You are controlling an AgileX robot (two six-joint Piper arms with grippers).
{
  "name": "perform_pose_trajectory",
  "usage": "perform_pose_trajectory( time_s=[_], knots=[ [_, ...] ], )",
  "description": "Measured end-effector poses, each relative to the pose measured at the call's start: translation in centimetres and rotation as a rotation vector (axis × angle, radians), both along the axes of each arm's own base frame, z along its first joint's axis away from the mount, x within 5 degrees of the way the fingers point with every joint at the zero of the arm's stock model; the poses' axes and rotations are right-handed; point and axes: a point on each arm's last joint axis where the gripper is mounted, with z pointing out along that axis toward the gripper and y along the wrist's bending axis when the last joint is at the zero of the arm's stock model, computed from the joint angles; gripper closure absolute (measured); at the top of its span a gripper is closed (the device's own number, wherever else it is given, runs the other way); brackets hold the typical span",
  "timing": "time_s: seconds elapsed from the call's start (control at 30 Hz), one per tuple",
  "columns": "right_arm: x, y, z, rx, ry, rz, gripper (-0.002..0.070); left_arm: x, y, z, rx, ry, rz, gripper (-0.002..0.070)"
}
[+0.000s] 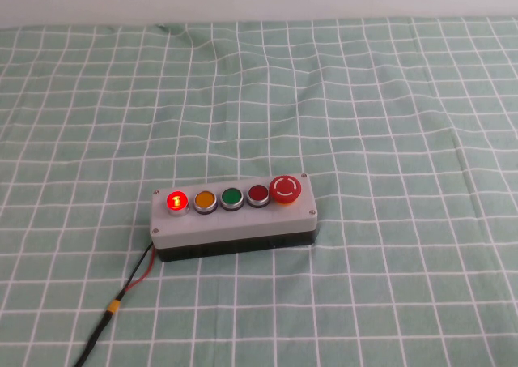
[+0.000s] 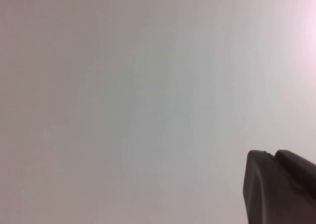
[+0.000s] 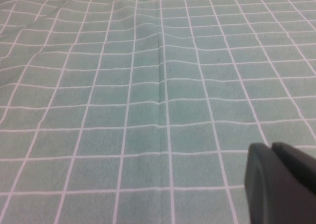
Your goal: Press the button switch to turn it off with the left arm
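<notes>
The grey five-button box lies on the green checked cloth in the high view. The button switch is its leftmost button, small, round, bright red and lit, with a chrome ring. Neither arm shows in the high view. My left gripper shows only in the left wrist view, with its black fingers together, in front of a blank pale surface. The box is not in that view. My right gripper shows only in the right wrist view, with its fingers together, above bare cloth.
Along the box from the switch are a yellow button, a green button, a dark red flat button and a large red mushroom button. A red and black cable runs from the box's left end to the front edge.
</notes>
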Motion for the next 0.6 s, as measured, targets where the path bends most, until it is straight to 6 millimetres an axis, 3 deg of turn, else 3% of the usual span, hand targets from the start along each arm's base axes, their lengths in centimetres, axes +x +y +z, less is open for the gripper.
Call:
perform_pose_trajectory(
  time_s=[0.2,0.43,0.6],
  knots=[
    [0.0,0.0,0.0,0.0,0.0,0.0,0.0694,-1.1,0.1,2.0,-0.111,-0.162,-0.069,0.0677],
    [0.0,0.0,0.0,0.0,0.0,0.0,0.0694,-2.9,0.7,7.2,-0.145,-0.223,-0.056,0.0677],
    [0.0,0.0,0.0,0.0,0.0,0.0,0.0694,-4.2,1.3,10.4,-0.149,-0.159,-0.013,0.0677]
  ],
)
